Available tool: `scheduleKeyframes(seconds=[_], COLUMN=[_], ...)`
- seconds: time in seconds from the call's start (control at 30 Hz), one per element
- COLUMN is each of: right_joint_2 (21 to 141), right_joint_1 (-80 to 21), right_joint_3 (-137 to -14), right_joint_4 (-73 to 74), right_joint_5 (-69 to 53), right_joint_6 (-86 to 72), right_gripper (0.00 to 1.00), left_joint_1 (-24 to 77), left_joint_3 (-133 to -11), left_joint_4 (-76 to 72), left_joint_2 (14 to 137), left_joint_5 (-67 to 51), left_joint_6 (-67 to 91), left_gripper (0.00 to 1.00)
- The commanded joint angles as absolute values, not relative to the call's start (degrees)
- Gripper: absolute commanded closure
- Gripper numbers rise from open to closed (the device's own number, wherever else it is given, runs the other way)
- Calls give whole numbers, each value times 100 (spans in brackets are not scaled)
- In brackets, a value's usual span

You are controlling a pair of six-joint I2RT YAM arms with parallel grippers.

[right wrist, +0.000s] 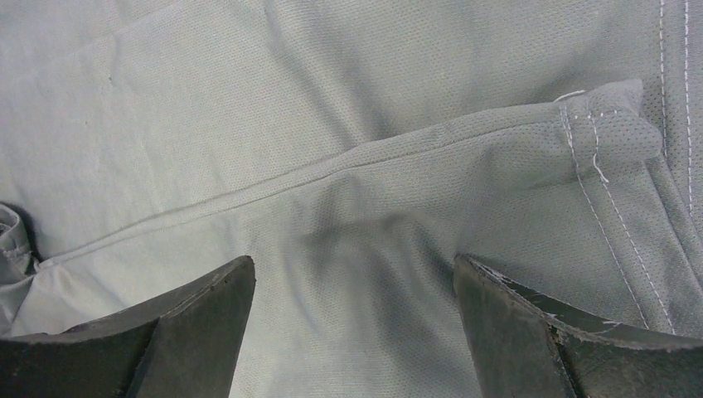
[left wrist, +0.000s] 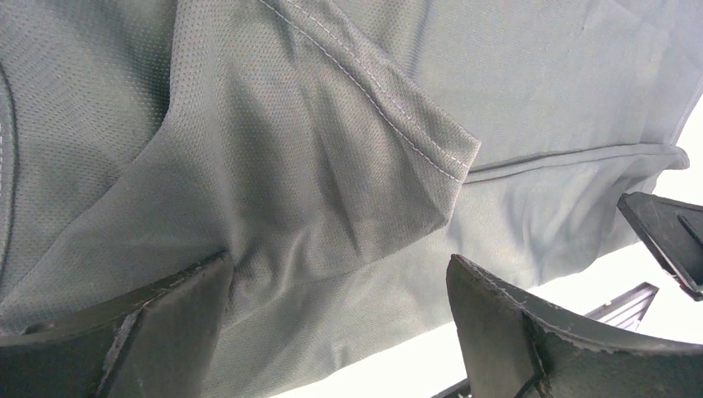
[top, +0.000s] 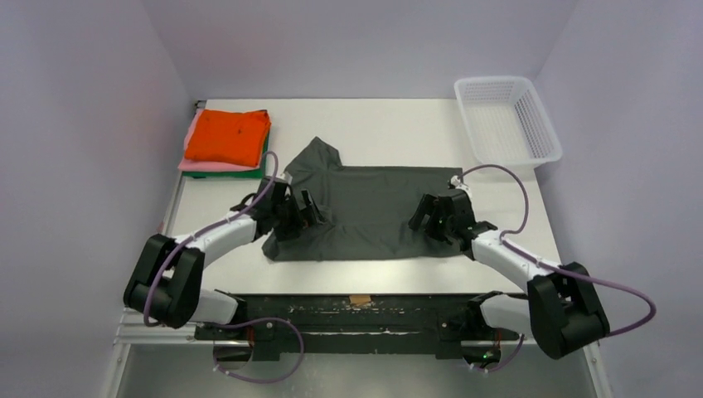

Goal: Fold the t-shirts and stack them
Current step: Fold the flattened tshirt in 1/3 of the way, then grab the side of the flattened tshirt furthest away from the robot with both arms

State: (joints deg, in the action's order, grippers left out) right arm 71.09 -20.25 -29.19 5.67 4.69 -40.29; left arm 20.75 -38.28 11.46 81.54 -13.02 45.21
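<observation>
A dark grey t-shirt (top: 365, 211) lies half-folded across the table's middle, one sleeve sticking up at the back left. My left gripper (top: 300, 214) stands open over the shirt's left side, where a folded-in sleeve (left wrist: 365, 141) lies on the body cloth; its fingers (left wrist: 166, 323) straddle the fabric near the front edge. My right gripper (top: 431, 220) stands open over the shirt's right side, above a side seam (right wrist: 332, 166) and a stitched hem corner (right wrist: 597, 124). A stack of folded t-shirts, orange (top: 228, 134) on pink (top: 192, 164) on green (top: 249, 172), sits at the back left.
A white mesh basket (top: 507, 120) stands at the back right corner. The table's front edge carries a black rail (top: 356, 303) with both arm bases. The right gripper's tip (left wrist: 663, 232) shows at the left wrist view's right edge.
</observation>
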Motion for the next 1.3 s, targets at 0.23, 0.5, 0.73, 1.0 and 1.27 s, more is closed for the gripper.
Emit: scheduleKeyframes(seconds=[0.23, 0.5, 0.73, 1.0, 1.27], right_joint_2=[5277, 4798, 4872, 5746, 6238], right_joint_1=[-2122, -2122, -2125, -2117, -2095], right_joint_3=[-2098, -2534, -3368, -3957, -3900], right_joint_4=[2675, 3081, 2790, 2368, 1931], right_joint_5=[208, 443, 980, 1856, 1884], right_joint_6=[-4441, -4318, -4345, -4362, -4096], right_gripper=[5, 4, 1, 1, 2], left_joint_1=[2744, 2746, 2742, 2277, 1731], left_joint_3=[-2593, -3142, -4412, -6656, -10094], left_joint_4=[3172, 3788, 4166, 3904, 4378], left_joint_2=[6899, 6306, 6346, 8187, 11590], left_joint_5=[-220, 232, 659, 685, 81], left_joint_6=[5462, 5269, 4827, 4016, 3103], left_gripper=[0, 0, 0, 0, 3])
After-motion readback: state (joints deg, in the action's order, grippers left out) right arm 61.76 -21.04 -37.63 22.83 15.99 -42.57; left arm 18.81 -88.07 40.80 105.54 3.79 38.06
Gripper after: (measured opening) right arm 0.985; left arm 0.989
